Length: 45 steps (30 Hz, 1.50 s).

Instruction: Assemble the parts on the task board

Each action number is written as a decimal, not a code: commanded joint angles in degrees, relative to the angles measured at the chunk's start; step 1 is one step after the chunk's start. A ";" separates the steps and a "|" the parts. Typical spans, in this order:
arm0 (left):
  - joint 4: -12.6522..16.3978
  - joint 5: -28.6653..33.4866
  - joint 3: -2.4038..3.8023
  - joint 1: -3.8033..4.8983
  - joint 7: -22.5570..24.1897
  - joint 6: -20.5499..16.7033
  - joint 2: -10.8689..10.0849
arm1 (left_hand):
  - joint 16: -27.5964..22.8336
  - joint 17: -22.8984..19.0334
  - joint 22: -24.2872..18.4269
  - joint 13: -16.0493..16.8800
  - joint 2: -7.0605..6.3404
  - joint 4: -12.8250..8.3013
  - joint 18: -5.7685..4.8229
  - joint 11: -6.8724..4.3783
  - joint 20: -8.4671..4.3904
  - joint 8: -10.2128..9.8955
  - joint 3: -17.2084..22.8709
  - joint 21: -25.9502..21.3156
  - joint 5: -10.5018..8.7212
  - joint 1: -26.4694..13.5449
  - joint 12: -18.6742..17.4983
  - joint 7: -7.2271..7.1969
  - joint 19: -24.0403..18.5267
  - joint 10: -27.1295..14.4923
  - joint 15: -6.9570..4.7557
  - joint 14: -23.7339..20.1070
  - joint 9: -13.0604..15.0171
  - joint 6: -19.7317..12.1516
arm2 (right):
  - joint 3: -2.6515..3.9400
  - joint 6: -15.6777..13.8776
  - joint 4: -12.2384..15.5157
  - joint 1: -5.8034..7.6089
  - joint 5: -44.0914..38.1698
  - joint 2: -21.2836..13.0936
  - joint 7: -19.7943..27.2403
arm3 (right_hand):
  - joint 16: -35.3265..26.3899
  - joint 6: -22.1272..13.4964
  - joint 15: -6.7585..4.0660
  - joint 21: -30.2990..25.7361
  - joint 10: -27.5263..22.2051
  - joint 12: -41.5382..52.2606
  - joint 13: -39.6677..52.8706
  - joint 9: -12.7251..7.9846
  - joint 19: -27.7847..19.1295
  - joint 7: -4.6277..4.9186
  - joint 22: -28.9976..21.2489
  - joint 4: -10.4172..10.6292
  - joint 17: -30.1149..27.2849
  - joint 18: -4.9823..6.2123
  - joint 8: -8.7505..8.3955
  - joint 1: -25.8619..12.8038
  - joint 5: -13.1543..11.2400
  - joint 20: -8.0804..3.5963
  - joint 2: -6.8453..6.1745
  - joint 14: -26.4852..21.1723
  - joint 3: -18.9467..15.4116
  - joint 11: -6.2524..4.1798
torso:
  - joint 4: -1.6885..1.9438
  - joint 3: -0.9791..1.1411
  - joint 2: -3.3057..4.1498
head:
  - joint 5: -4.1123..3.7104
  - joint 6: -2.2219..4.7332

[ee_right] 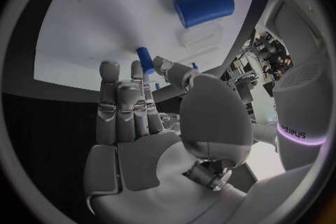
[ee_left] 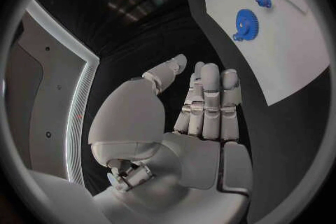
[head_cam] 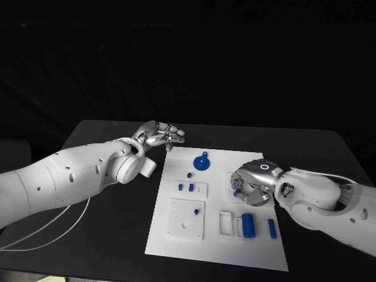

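Observation:
The white task board (head_cam: 264, 249) lies in the middle of the table. On it are a blue gear (head_cam: 202, 163) (ee_left: 246, 24), several small blue pegs (head_cam: 186, 187) and a blue cylinder (head_cam: 248, 225) (ee_right: 204, 7) beside a blue bar (head_cam: 272, 228). My right hand (head_cam: 254, 182) (ee_right: 140, 117) hovers over the board's right side and pinches a small blue peg (ee_right: 145, 60) (head_cam: 237, 192) between thumb and a fingertip. My left hand (head_cam: 158, 135) (ee_left: 196, 106) hangs off the board's far left corner, fingers straight, holding nothing.
White raised blocks with slots (head_cam: 188, 217) take up the board's near left part. Black table (head_cam: 111, 235) surrounds the board on all sides. A white cable (head_cam: 36, 238) trails under my left arm.

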 commanded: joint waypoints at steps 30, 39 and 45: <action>-0.13 0.35 0.04 0.02 -0.01 0.56 0.07 | -0.29 0.15 0.06 -0.12 0.49 0.04 2.51 -0.08 -0.58 0.27 -0.35 -0.33 0.10 -0.11 -0.03 0.23 -0.05 -0.40 0.18 0.33 -0.16 -0.45 | 2.55 -3.92 4.90 -0.07 -5.32 -2.00 -1.69 | 0.40 2.39 -1.39 0.98 2.50 1.39 2.40 1.45 0.01 -0.99 1.15 -0.92 0.08 2.74 1.67 1.88 -0.31 0.03 0.26 -0.17 3.74 -0.87 | -0.06 0.02 -0.03 | 0.39 -0.52; -0.14 0.35 0.04 0.01 0.03 0.61 0.19 | -0.30 0.18 0.07 -0.12 0.51 0.03 2.51 -0.07 -0.58 0.28 -0.36 -0.34 0.13 -0.10 -0.02 0.24 -0.05 -0.42 0.18 0.34 -0.18 -0.48 | 3.37 -4.22 7.57 0.72 -4.99 -1.49 -1.40 | 0.40 2.47 -1.43 1.03 2.57 1.42 2.56 1.56 0.04 -1.04 1.14 -0.89 0.08 2.74 1.73 1.89 -0.31 0.02 0.15 -0.15 3.89 -0.91 | 0.01 0.04 0.01 | 0.55 -0.46; -0.17 0.35 0.04 0.01 0.10 0.46 0.28 | -0.31 0.19 0.08 -0.12 0.52 0.03 2.52 -0.07 -0.57 0.29 -0.36 -0.34 0.14 -0.11 -0.02 0.24 -0.05 -0.42 0.19 0.33 -0.19 -0.50 | 3.32 -3.89 7.86 0.69 -4.00 2.06 -0.74 | 0.39 2.47 -1.43 1.04 2.56 1.41 2.60 1.60 0.04 -1.04 1.13 -0.86 0.07 2.74 1.73 1.89 -0.31 0.01 0.17 -0.15 3.95 -0.92 | -0.04 0.00 0.01 | 0.97 -0.62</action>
